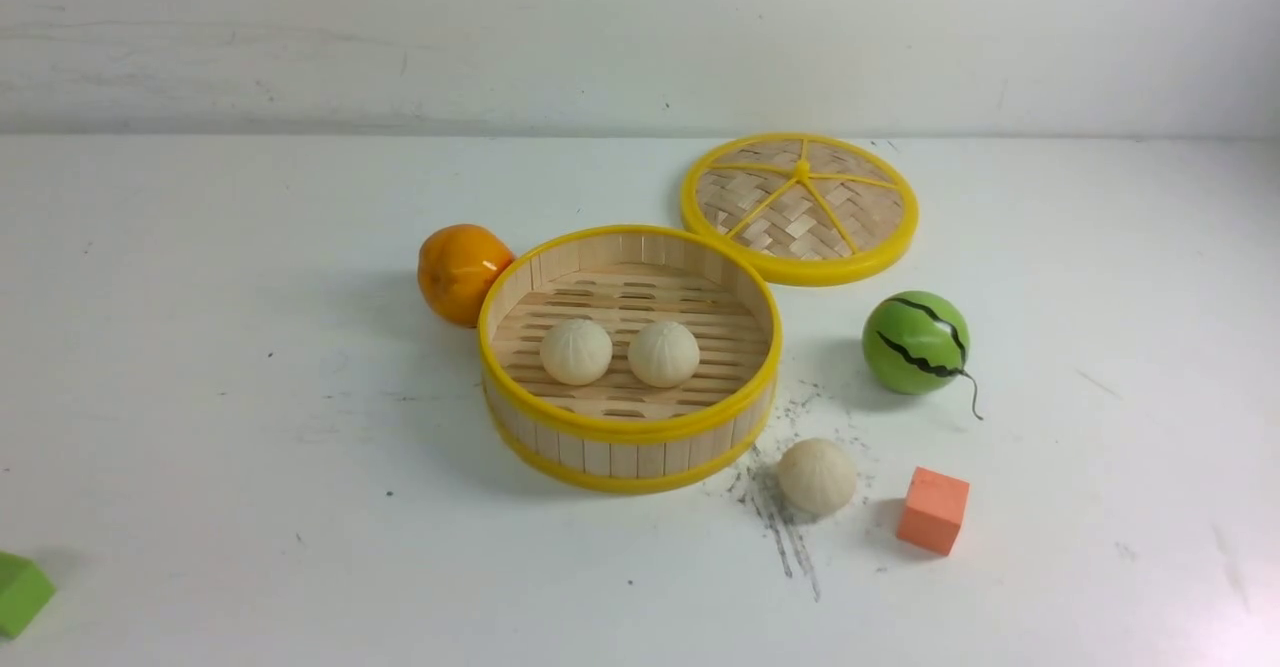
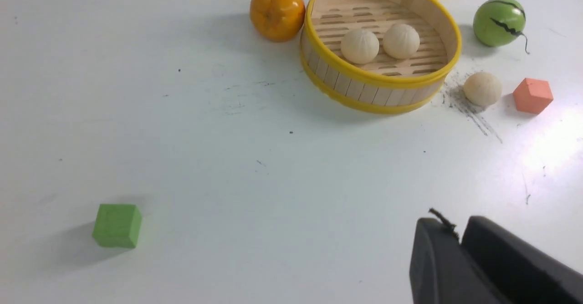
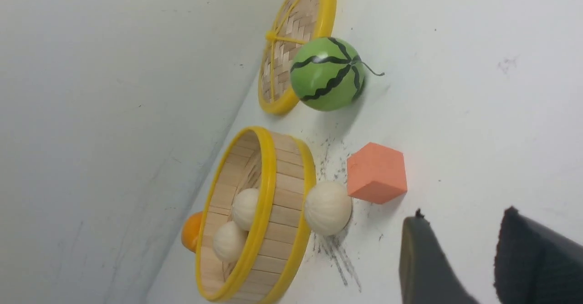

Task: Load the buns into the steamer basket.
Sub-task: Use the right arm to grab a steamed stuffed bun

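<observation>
The steamer basket [image 1: 630,435] stands mid-table with two buns inside, one on the left [image 1: 576,351] and one on the right [image 1: 663,353]. A third bun [image 1: 817,476] lies on the table just right of the basket's front, on dark scuff marks. Neither gripper shows in the front view. In the left wrist view my left gripper [image 2: 457,229] is nearly shut, far nearer than the basket [image 2: 364,95]. In the right wrist view my right gripper [image 3: 462,219] is open and empty, a short way from the loose bun [image 3: 327,208].
An orange [image 1: 460,272] touches the basket's left rim. The flat woven lid [image 1: 799,207] lies behind on the right. A green striped melon ball [image 1: 916,342] and an orange cube [image 1: 933,509] sit right of the loose bun. A green cube [image 1: 20,592] lies front left.
</observation>
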{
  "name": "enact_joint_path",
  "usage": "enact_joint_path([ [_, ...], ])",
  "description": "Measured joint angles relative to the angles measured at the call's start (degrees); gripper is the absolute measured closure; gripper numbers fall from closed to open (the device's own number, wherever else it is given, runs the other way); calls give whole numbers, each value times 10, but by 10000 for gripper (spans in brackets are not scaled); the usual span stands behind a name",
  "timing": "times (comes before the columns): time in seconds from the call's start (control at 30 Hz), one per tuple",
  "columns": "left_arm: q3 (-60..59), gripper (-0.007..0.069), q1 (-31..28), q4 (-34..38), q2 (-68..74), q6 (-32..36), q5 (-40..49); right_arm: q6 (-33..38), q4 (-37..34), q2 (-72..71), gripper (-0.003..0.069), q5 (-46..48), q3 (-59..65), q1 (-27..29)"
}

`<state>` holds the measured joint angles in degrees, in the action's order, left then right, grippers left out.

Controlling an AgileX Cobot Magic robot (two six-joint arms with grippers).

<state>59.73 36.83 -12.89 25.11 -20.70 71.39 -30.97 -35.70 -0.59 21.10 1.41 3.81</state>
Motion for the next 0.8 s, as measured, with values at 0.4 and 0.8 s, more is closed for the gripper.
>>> enact_joint_path([
  [0.4,-55,551,0,2,0,18,0,310,27,47,616,24,-149,0],
  [0.8,-56,540,0,7,0,28,0,647,50,495,677,326,-522,-37],
])
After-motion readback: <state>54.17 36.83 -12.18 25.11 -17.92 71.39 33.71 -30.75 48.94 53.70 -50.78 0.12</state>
